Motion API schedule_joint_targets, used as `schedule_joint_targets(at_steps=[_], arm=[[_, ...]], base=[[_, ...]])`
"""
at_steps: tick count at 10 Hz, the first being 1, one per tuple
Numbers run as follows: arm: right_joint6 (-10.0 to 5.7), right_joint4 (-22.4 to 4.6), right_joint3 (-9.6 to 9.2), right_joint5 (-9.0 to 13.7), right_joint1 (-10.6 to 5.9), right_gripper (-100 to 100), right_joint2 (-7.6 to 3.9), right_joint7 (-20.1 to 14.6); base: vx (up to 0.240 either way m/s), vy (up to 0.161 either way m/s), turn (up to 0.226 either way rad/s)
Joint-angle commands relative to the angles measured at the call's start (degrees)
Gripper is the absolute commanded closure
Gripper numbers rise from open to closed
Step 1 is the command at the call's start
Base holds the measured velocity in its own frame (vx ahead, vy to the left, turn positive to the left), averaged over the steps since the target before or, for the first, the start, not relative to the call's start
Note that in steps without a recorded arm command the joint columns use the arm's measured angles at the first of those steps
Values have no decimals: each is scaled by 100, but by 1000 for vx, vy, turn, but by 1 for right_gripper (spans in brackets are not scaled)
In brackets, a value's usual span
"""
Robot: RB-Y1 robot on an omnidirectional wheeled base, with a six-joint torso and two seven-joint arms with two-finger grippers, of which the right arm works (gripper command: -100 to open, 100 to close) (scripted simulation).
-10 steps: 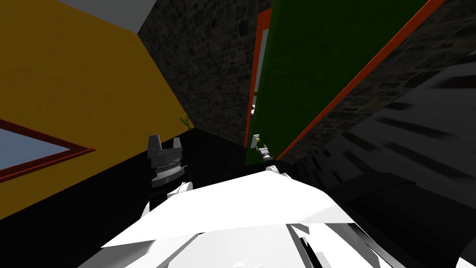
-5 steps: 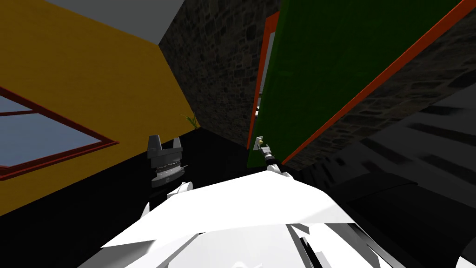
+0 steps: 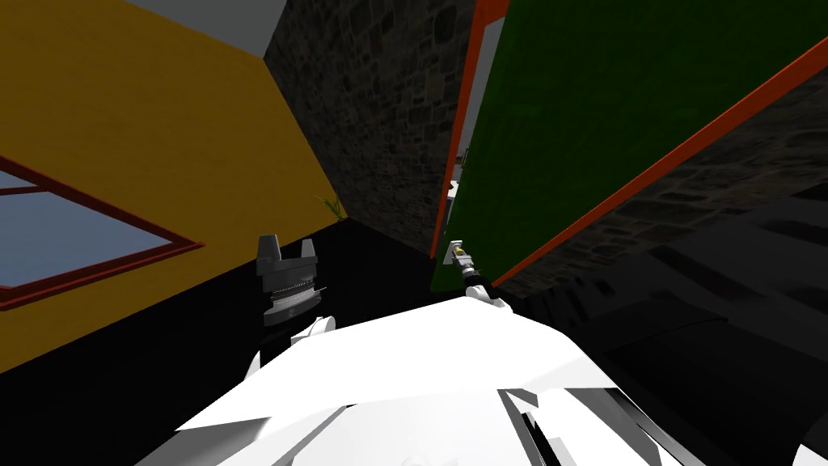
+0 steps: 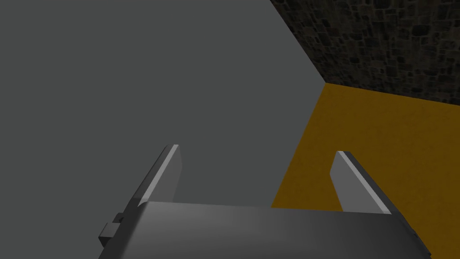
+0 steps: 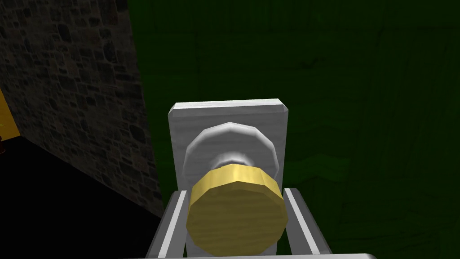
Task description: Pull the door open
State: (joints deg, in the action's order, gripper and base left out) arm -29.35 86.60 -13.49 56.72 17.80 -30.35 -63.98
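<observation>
Right wrist view: right gripper (image 5: 236,198) closed on the knob (image 5: 236,220), one thin finger pressed to each side of it.
Knob: round, yellow, on a short pale stem; it stands out from a rounded collar on a light grey plate (image 5: 229,112).
Plate: rectangular, fixed flat on the door (image 5: 359,112), near the door's free edge.
Door: dark green and plain. In the head view it stands ajar, its free edge apart from the frame (image 3: 461,137), with a pale strip showing in the gap.
Frame: orange-red, set in a dark stone wall (image 3: 380,105) (the same stonework shows beside the door's edge in the right wrist view).
Head view, right arm: reaches forward from the chest tip to the door's lower edge.
Left gripper (image 3: 285,251): held up to the left of the chest, well apart from the door, fingers spread wide with nothing between them.
Surroundings: yellow wall (image 3: 145,137) on the left with a red-framed window (image 3: 65,243); the floor is black.
</observation>
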Motion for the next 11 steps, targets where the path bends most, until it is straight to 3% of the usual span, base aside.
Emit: schedule_joint_targets(at_steps=[1,3,11], arm=[[2,10,-18,-3,6,100,11,-3],[2,10,-18,-3,6,100,11,-3],[-353,-117,-359,-82,60,100,-609,-645]], base=[[-21,0,2],[-6,1,-3],[-200,-70,198]])
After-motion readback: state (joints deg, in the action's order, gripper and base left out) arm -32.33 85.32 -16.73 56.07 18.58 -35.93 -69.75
